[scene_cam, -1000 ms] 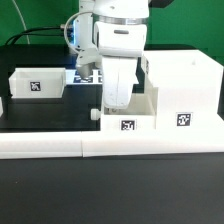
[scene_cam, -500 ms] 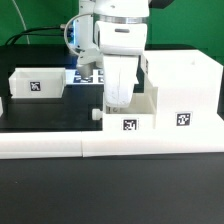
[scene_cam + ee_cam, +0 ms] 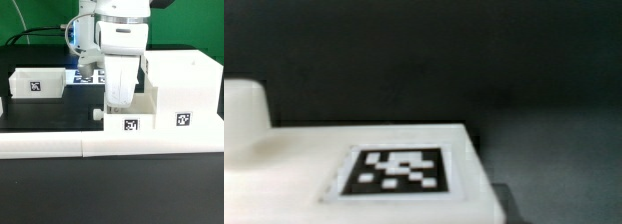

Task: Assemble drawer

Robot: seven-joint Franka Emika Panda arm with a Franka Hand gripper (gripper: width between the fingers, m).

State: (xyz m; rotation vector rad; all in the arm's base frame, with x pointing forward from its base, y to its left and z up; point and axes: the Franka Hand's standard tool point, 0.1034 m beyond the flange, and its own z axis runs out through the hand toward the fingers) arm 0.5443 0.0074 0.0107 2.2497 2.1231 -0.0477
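Note:
A small white knobbed tray (image 3: 128,120) stands against the open side of the tall white box housing (image 3: 182,88), its tag facing the exterior view. My gripper (image 3: 118,100) reaches straight down into this tray, and its white fingers (image 3: 118,85) look closed on the tray's wall. The wrist view shows only the tray's tagged face (image 3: 399,170) and its knob (image 3: 240,110) up close, not the fingers. A second small tray (image 3: 35,84) sits apart on the exterior view's left.
The long low white wall bar (image 3: 100,146) runs along the front of the table. The marker board (image 3: 88,75) lies behind the arm. Black cables hang at the back on the exterior view's left.

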